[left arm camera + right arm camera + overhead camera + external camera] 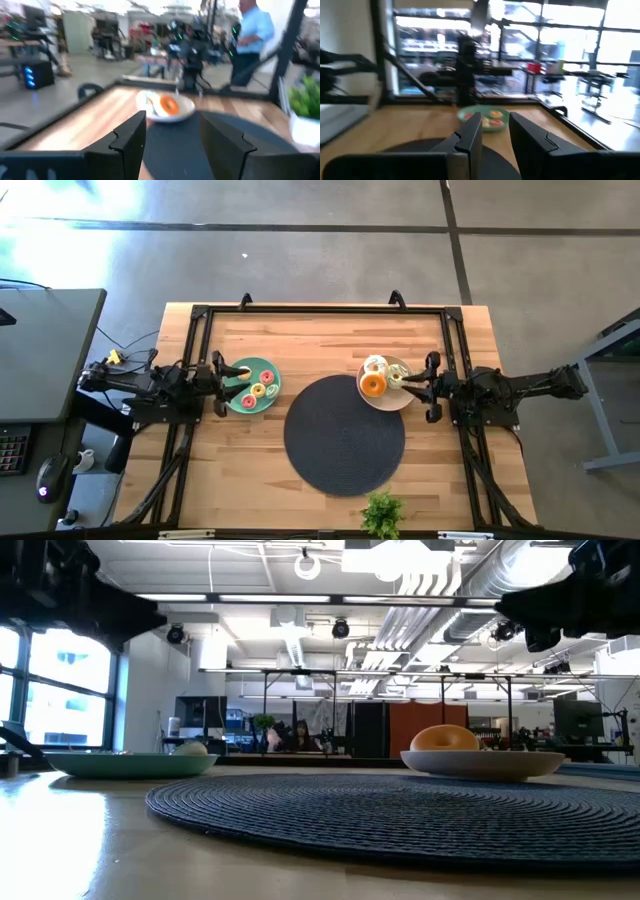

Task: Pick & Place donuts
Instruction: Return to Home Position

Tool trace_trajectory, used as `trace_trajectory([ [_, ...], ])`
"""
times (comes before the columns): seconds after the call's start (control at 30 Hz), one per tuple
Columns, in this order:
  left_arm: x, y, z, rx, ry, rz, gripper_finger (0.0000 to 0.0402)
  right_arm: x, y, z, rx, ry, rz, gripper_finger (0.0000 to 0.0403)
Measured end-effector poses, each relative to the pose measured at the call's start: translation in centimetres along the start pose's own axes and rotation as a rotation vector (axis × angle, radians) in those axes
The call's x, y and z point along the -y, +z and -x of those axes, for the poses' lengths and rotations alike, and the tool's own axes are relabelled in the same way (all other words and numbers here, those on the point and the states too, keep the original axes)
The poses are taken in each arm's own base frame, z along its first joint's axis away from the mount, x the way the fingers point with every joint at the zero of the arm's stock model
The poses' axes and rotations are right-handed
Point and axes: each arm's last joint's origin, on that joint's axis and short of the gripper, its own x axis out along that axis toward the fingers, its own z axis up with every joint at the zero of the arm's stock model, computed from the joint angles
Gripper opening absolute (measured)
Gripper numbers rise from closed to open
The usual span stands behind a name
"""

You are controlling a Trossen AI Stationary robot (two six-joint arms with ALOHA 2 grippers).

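Several small donuts lie on a green plate point(268, 370) at the table's left: yellow point(242, 370), red point(266, 376) and pink point(248, 401) among them. An orange donut point(373, 386), a white-frosted one point(376, 364) and a greenish one point(395, 377) sit on a beige plate point(385, 402) at the right. My left gripper point(224, 385) hovers open at the green plate's left edge and holds nothing point(172, 135). My right gripper point(428, 386) hovers mostly shut just right of the beige plate and is empty point(495, 132). In the low view, both plates point(130, 764) point(483, 764) rest flat, with the orange donut point(445, 738) on top.
A dark round woven mat point(345, 435) lies between the plates, toward the near edge. A small green plant point(382, 515) stands at the near edge. A black frame point(320, 309) borders the table. A person in a light blue shirt point(252, 35) stands beyond the table.
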Motion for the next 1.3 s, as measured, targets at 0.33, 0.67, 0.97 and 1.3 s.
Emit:
trace_trajectory([
  [0.33, 0.36, -1.15, -0.13, -0.034, -0.114, -0.005, 0.0179, 0.33, -0.16, -0.01, -0.02, -0.117, 0.002, 0.0094],
  [0.67, 0.36, -1.23, -0.16, -0.036, -0.113, -0.011, 0.0179, 0.33, -0.18, -0.01, -0.021, -0.117, 0.003, 0.0094],
  [0.97, 0.36, -1.26, -0.16, -0.037, -0.111, -0.011, 0.0179, 0.33, -0.19, -0.01, -0.021, -0.117, 0.003, 0.0094],
  [1.3, 0.36, -1.3, -0.16, -0.038, -0.111, -0.011, 0.0179, 0.32, -0.19, 0.0, -0.021, -0.117, 0.003, 0.0094],
])
